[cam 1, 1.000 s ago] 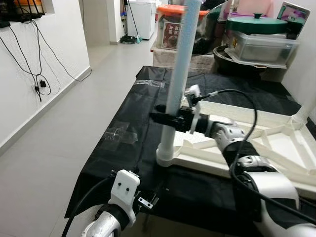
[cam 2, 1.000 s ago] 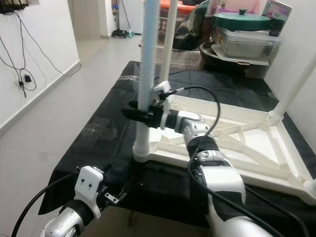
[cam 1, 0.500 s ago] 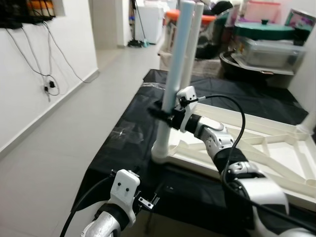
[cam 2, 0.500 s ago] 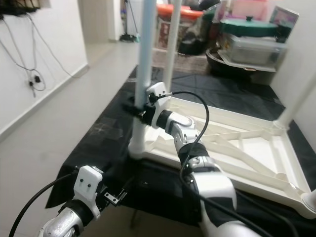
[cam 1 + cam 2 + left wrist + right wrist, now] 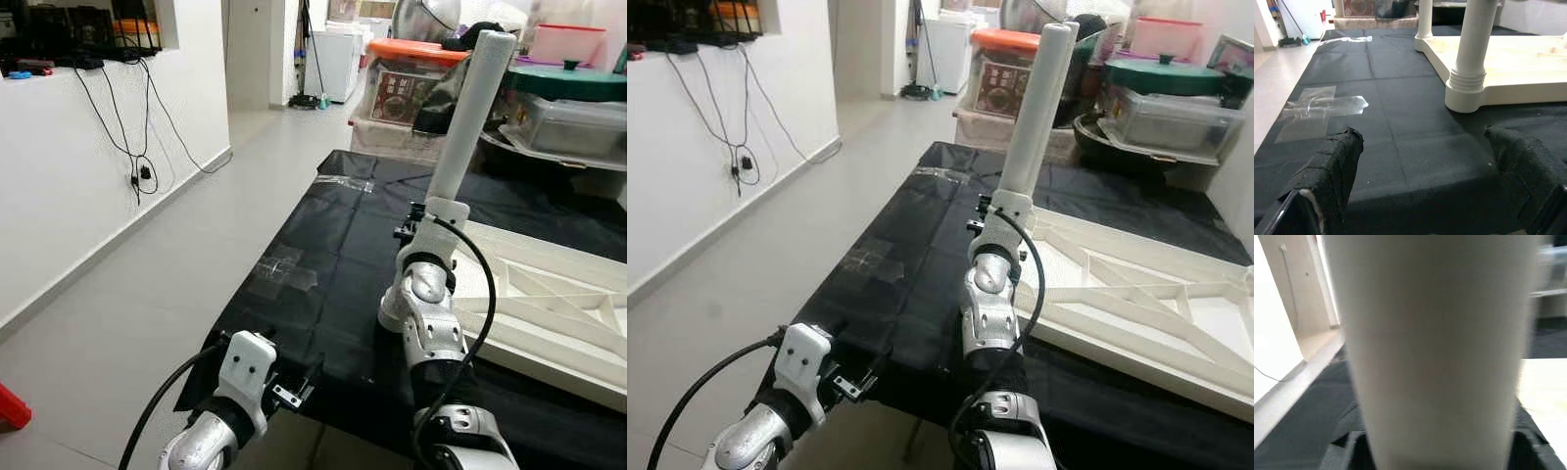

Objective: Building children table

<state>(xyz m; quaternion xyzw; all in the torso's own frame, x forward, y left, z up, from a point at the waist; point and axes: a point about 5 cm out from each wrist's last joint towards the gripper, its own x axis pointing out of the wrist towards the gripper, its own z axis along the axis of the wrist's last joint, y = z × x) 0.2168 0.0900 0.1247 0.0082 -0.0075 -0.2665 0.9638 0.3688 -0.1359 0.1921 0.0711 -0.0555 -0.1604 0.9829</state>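
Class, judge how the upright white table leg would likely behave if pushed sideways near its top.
The white table leg looks stiff, probably hollow plastic, so fairly light. Standing tall in a corner socket of the upturned tabletop, it might lever or wobble there.

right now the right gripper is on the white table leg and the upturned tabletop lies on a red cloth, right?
Not quite: the cloth is black, not red, as the left eye view shows. The rest holds: the right gripper is on the white table leg, and the upturned tabletop lies on that cloth.
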